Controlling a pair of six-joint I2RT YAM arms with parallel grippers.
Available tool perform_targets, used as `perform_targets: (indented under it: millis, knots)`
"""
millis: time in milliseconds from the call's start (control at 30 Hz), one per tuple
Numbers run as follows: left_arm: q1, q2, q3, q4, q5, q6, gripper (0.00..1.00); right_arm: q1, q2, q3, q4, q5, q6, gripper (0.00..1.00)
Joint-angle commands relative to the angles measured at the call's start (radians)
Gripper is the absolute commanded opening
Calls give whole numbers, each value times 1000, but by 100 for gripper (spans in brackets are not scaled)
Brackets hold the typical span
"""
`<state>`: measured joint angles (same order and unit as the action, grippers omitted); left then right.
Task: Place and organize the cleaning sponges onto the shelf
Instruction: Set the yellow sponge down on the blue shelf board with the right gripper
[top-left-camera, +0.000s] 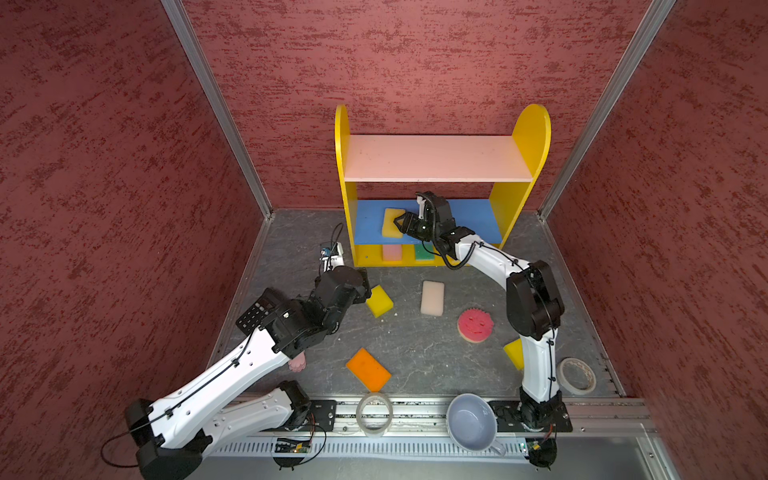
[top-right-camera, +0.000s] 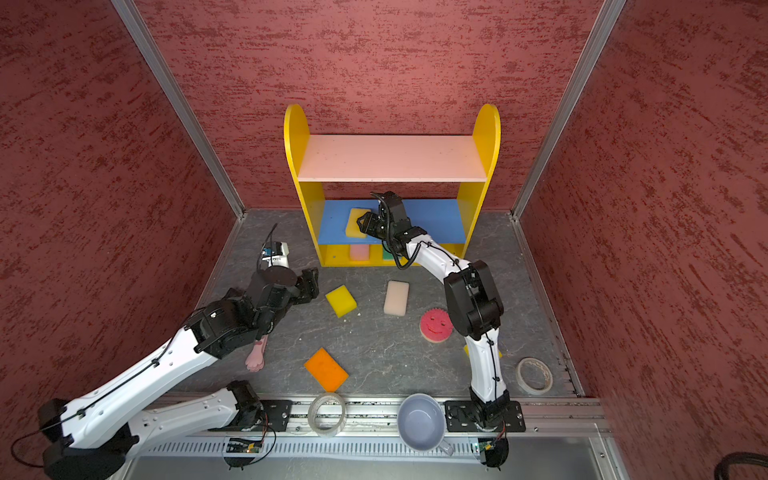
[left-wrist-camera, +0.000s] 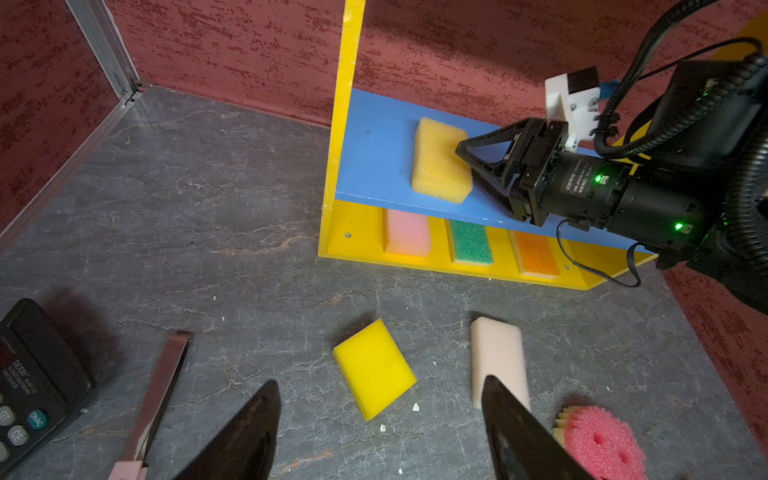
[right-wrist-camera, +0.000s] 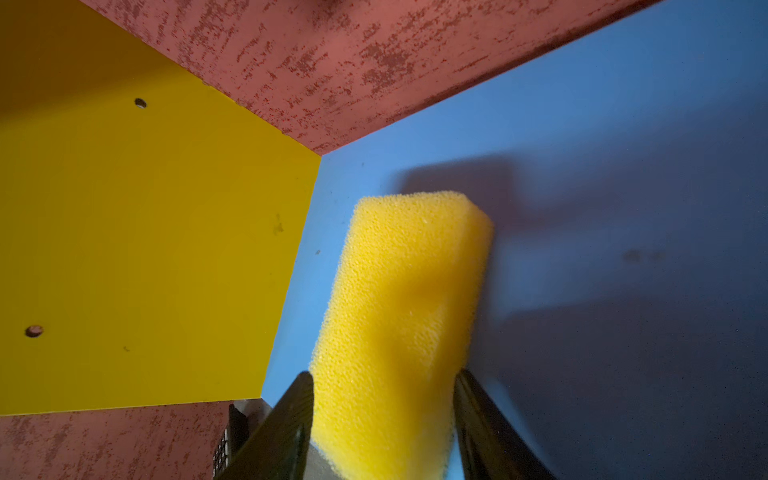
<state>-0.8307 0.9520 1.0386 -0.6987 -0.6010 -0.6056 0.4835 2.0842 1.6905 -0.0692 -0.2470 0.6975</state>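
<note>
The shelf (top-left-camera: 432, 158) stands at the back wall. A porous yellow sponge (right-wrist-camera: 399, 316) lies on its blue middle board (left-wrist-camera: 374, 158), and my right gripper (right-wrist-camera: 382, 382) is part open at that sponge's right side. On the yellow base sit pink (left-wrist-camera: 407, 232), green (left-wrist-camera: 471, 243) and orange (left-wrist-camera: 536, 253) sponges. Loose on the floor lie a bright yellow sponge (top-left-camera: 380, 300), a white one (top-left-camera: 432, 297), a round red smiley one (top-left-camera: 475, 325), an orange one (top-left-camera: 368, 369) and a yellow one (top-left-camera: 514, 351) half hidden behind the right arm. My left gripper (left-wrist-camera: 380, 380) hangs open above the floor by the bright yellow sponge.
A black calculator (top-left-camera: 254, 313) and a pink paw stick (top-left-camera: 297, 363) lie under the left arm. Two tape rolls (top-left-camera: 374, 413) (top-left-camera: 577, 375) and a grey mug (top-left-camera: 471, 422) sit along the front rail. Red walls close in three sides.
</note>
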Motion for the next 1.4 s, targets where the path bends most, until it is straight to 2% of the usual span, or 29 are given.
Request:
perform_targets:
  millis: [0, 133, 633, 767, 1367]
  knots:
    - [-3, -13, 16, -7, -5, 3, 76, 6, 26, 32, -53, 16, -13, 51]
    - [-3, -7, 17, -7, 1, 0, 77, 6, 33, 44, -74, 22, -21, 47]
    - [-3, 2, 19, -18, 2, -16, 79, -5, 43, 86, -118, -29, -74, 20]
    - [-1, 7, 21, -19, 3, -12, 80, -13, 38, 86, -124, -62, -87, 17]
    - [6, 22, 20, 2, 8, -5, 80, -16, 12, 77, -146, -65, -92, 15]
